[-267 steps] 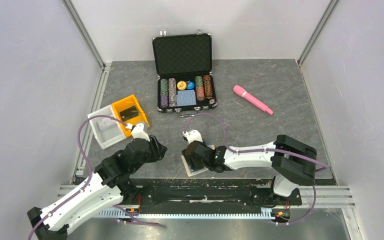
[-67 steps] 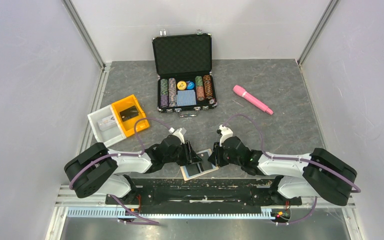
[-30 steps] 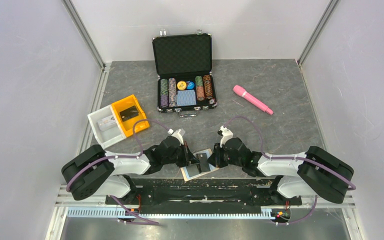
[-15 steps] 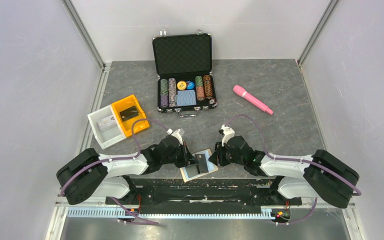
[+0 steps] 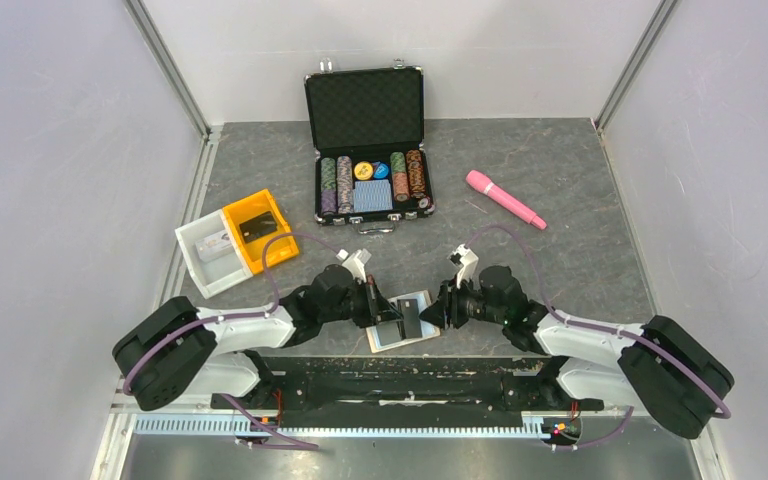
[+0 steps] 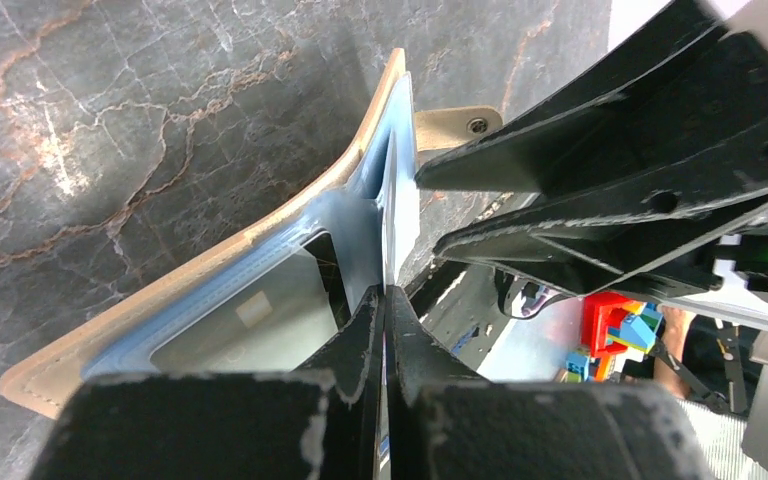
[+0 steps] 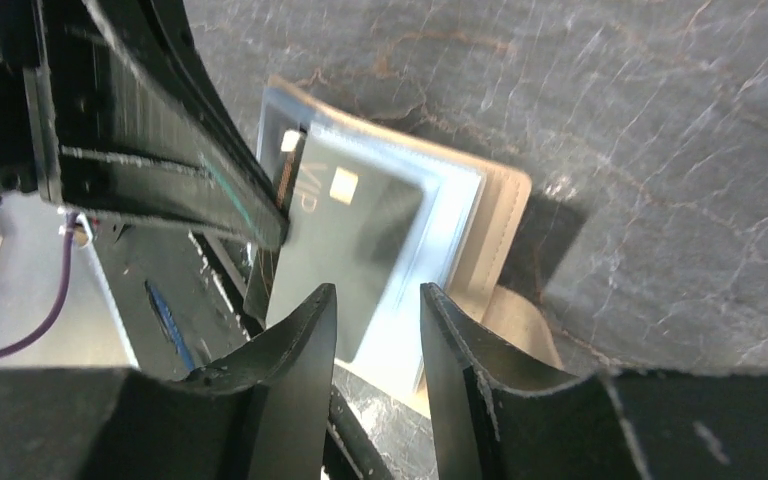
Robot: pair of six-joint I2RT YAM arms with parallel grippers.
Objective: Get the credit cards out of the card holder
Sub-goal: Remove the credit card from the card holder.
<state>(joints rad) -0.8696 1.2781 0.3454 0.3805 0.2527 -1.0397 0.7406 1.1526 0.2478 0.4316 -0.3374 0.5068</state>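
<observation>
a: where's the card holder [image 5: 392,337]?

b: lying open on the surface [image 5: 560,220] by the near edge, between the two arms. blue-grey panels face up, and one flap curls upward.

a: and the end effectors?

b: the left end effector [image 6: 384,298] is pinched all but closed on the thin edge of the holder's pale plastic sleeve. the right end effector [image 7: 377,292] has its jaws parted a little, just beside the holder. it grips nothing i can make out.

a: what worries you?

b: nothing visibly pins the holder down. with the sleeve in the pinch, a pull could drag or lift the whole holder with it. the pinch is on a narrow edge too, so it may slip off. and the two tools sit very close; a sideways move could knock them together.
</observation>
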